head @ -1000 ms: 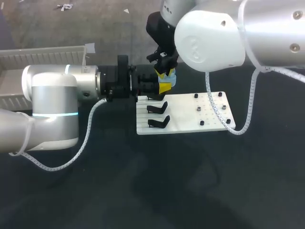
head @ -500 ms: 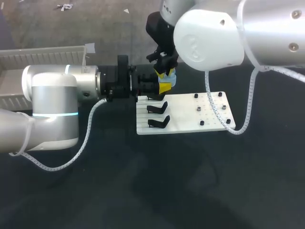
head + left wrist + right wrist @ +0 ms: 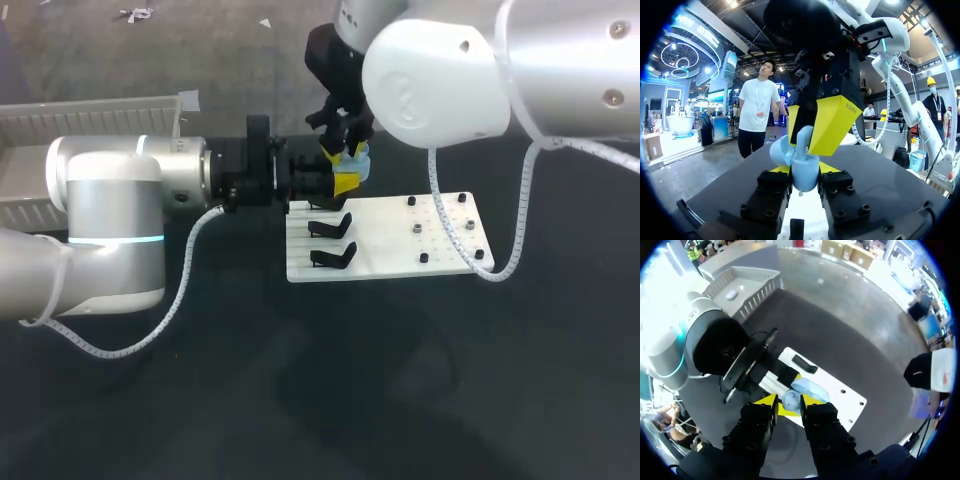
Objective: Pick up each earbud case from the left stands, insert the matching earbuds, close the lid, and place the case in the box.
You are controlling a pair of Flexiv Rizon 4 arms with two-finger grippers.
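**Above the board's far left corner: case braced for loading**

Over the far left corner of the white board [image 3: 390,250], near the middle of the worktop [image 3: 300,400], both arms meet at one spot. The left fingers [image 3: 337,185] come in level from the left side and are clamped on the pale blue case [image 3: 805,175], one fingertip against each flank. This lifts it off the board and presents its open mouth upward. The lid [image 3: 813,388] is swung back and out of the way, which leaves room for something to enter from above.

The right fingers [image 3: 346,152] point straight down onto that opening. They stand close together with a small pale blue piece [image 3: 804,137] filling the gap between them. I judge it to be a matching earbud, pinched from two sides and lined up with the case. Holding the case in mid-air rather than on a stand likely lets one arm brace it while the other presses down.

Two black stands [image 3: 333,222] on the board's left part are bare. Small black pegs [image 3: 412,201] dot its right part. The white box [image 3: 90,106] waits at the far left edge of the worktop. The case is well apart from it, so closing the lid and dropping it off are not yet done.
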